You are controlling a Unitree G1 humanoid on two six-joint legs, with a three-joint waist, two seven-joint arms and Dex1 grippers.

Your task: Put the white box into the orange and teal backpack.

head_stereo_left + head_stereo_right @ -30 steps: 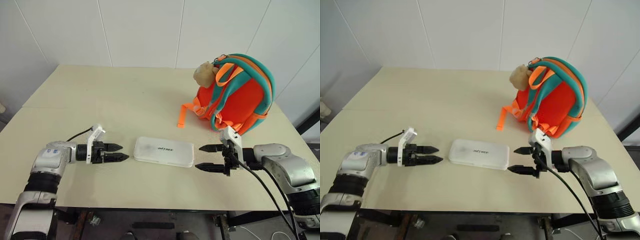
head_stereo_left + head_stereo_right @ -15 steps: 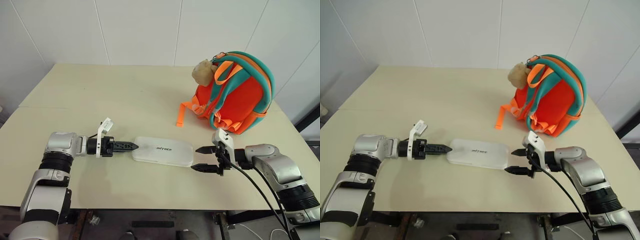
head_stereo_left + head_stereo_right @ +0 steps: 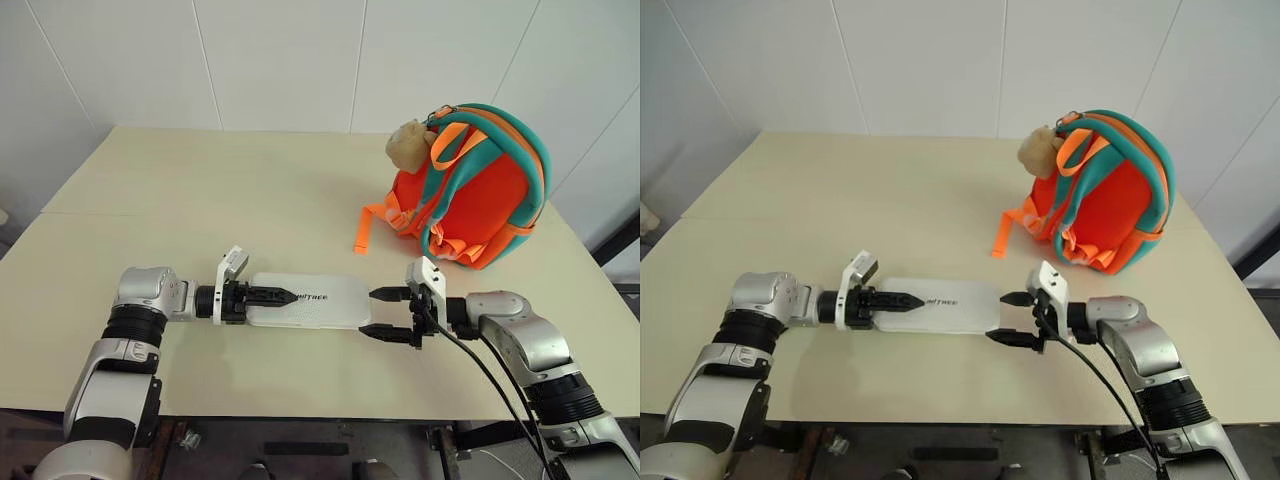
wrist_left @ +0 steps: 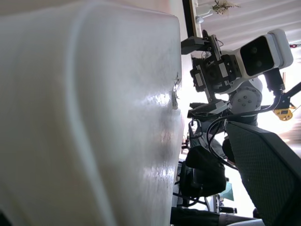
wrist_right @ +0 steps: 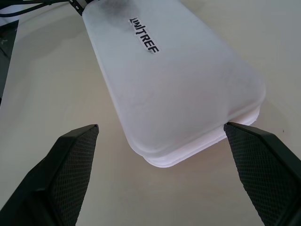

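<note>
White and flat, the white box (image 3: 305,301) lies on the beige surface (image 3: 200,200) between the two hands. At its left end, the left hand (image 3: 272,295) reaches over the top, jaws spread. At its right end, the right hand (image 3: 381,312) stands wide, fingertips (image 5: 70,165) flanking the corner. Well apart, the orange and teal backpack (image 3: 470,190) stands upright at the far right.

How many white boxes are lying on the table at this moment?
1. The white box lies flat near the table's front edge, between the left gripper and the right gripper. Whether the backpack hides another cannot be seen.
</note>
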